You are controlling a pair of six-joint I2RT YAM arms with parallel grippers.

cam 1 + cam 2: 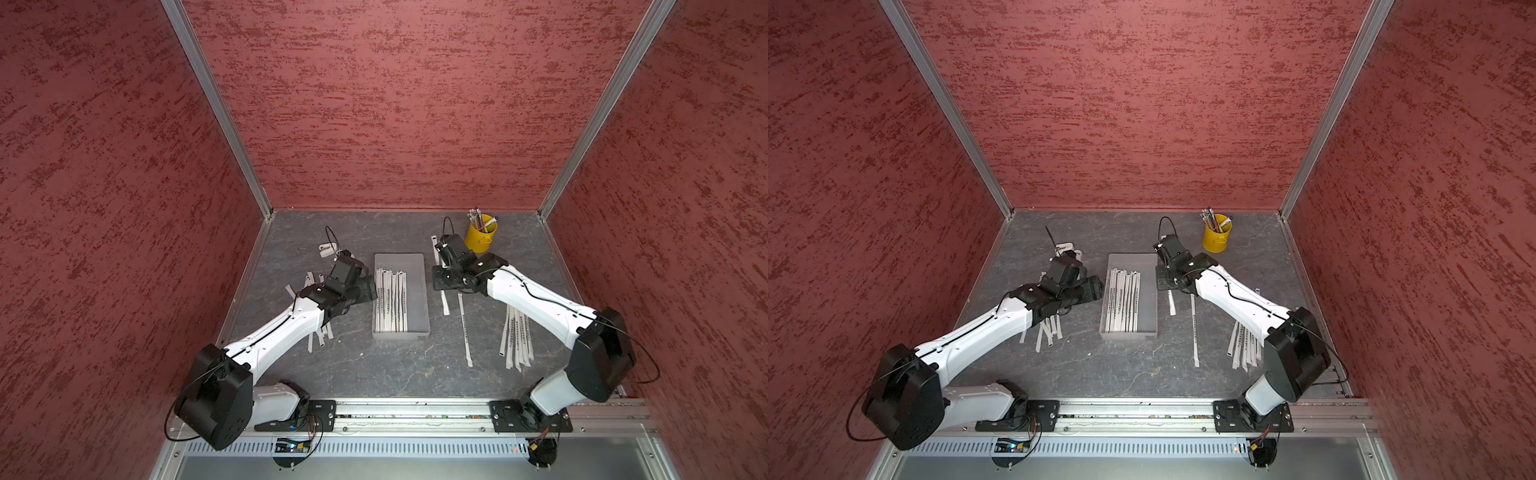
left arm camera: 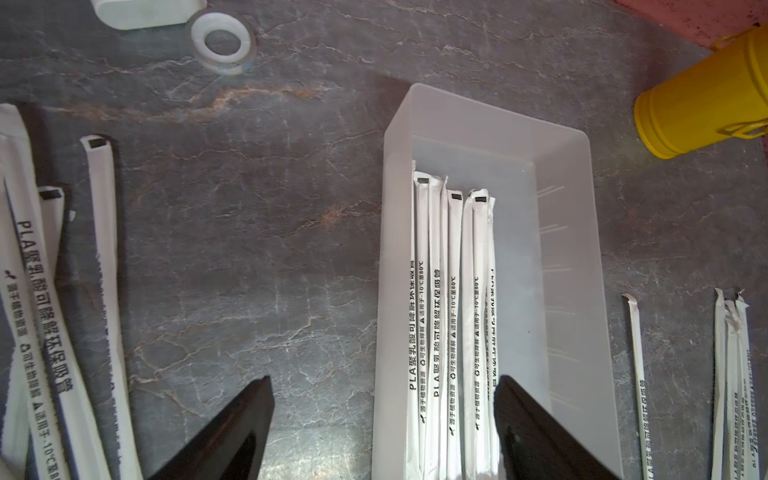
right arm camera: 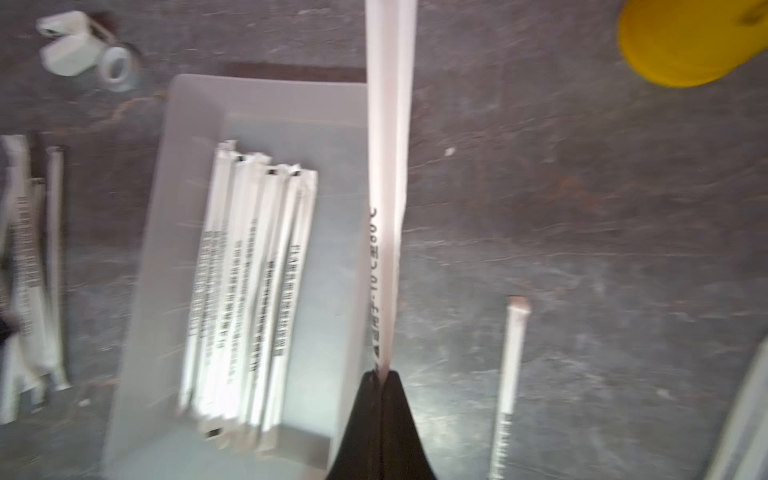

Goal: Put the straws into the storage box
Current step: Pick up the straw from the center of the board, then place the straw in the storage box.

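Storage box [image 1: 419, 286] part-filled with straws [image 1: 390, 299]; loose piles [image 1: 515, 336] wait at its 9 and 3 o'clock; right gripper [image 3: 381, 376] clamped on one straw [image 3: 388, 166], left gripper [image 2: 382, 378] wide, empty.

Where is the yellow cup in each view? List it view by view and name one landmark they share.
Both top views: the yellow cup stands at the back of the table, right of the storage box.
Left wrist: the cup is past the box's far corner, cut off by the frame edge.
Right wrist: the cup is blurred and only partly in frame.
Shared landmark: the box holding straws.
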